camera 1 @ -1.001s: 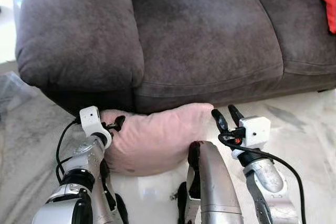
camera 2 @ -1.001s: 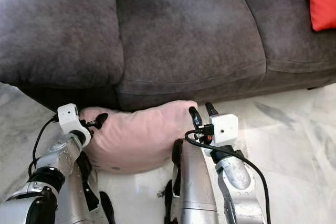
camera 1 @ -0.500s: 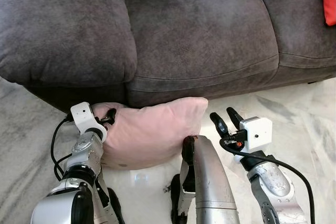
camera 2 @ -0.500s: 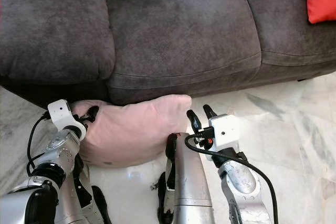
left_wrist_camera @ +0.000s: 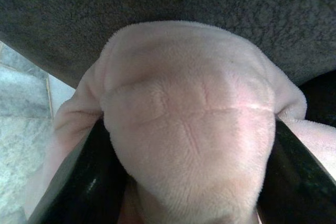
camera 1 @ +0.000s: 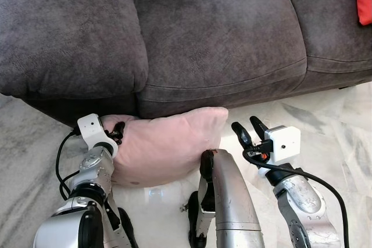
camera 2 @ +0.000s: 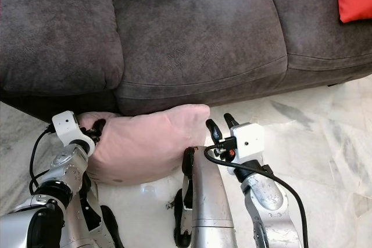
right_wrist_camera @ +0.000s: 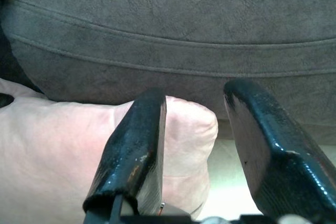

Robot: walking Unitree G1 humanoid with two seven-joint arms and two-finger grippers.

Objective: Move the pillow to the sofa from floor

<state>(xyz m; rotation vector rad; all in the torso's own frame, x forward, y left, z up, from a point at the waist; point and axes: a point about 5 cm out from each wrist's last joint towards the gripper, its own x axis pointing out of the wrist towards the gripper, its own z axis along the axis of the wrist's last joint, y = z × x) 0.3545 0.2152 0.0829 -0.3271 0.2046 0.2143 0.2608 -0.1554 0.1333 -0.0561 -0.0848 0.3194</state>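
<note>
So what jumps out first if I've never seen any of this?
A pink pillow lies on the pale floor against the front of a big dark sofa. The left gripper is clamped on one end of it; the right gripper hovers open by the other end.

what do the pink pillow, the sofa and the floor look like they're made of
Pink pillow: looks like soft plush or fleece; the left wrist view shows fine nap and it bulges between the left gripper's fingers. Sofa: probably dark grey suede-like microfibre, matte with mottled brush marks. Floor: polished marble or marble-look tile, grey veins and glossy reflections.
</note>
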